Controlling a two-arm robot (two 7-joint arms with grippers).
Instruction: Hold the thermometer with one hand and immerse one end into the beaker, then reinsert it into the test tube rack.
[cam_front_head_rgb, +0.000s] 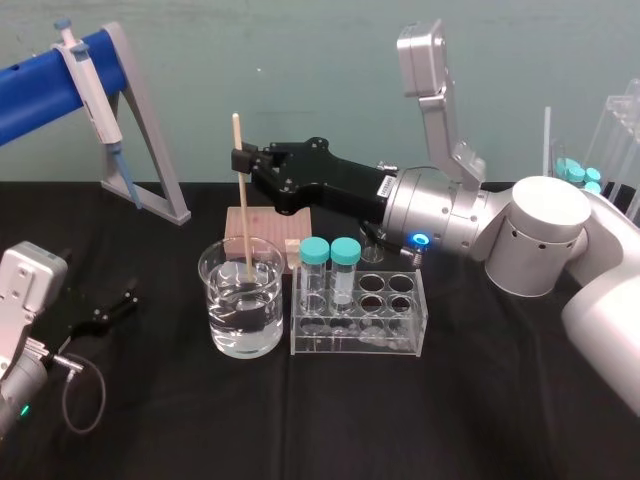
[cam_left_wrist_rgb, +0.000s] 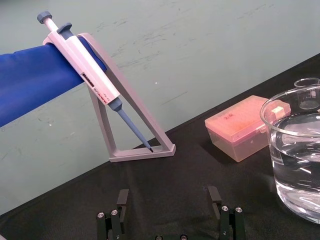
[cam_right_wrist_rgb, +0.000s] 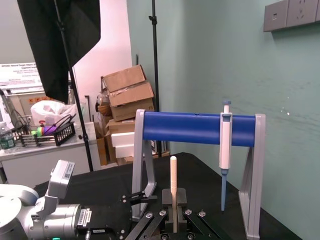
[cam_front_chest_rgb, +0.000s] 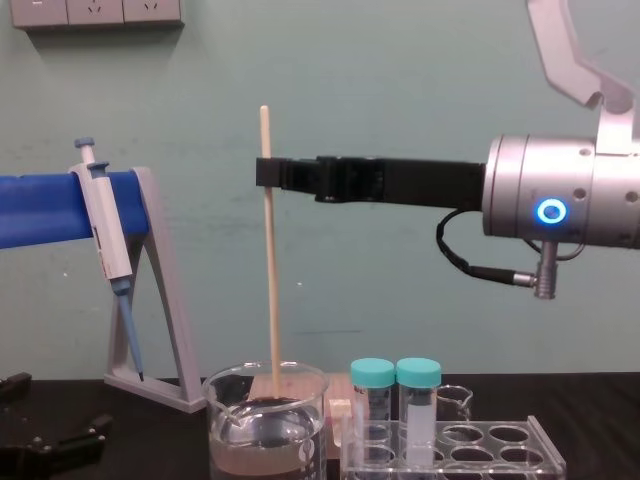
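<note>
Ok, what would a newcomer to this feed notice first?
The right hand, mid-table, shut on the thermometer, held upright with its lower end inside the beaker. Right of that, two teal-capped tubes stand in the test tube rack; the left hand lies open at the near left.

Bright, even room light falls from above, and the pale green wall (cam_front_chest_rgb: 400, 100) is lit flat, with hardly a shadow on it. The black tabletop (cam_front_head_rgb: 450, 420) swallows the light and shows no clear shadows. Small white glints sit on the rim of the beaker (cam_front_head_rgb: 222, 318) and on its water. In the head view the pale shell of the right arm (cam_front_head_rgb: 545, 235) is nearly washed out, and its blue ring (cam_front_head_rgb: 420, 240) glows. In the right wrist view the thermometer (cam_right_wrist_rgb: 173, 185) is sharp, while the pink-lit wall (cam_right_wrist_rgb: 112, 45) far behind is overbright.
</note>
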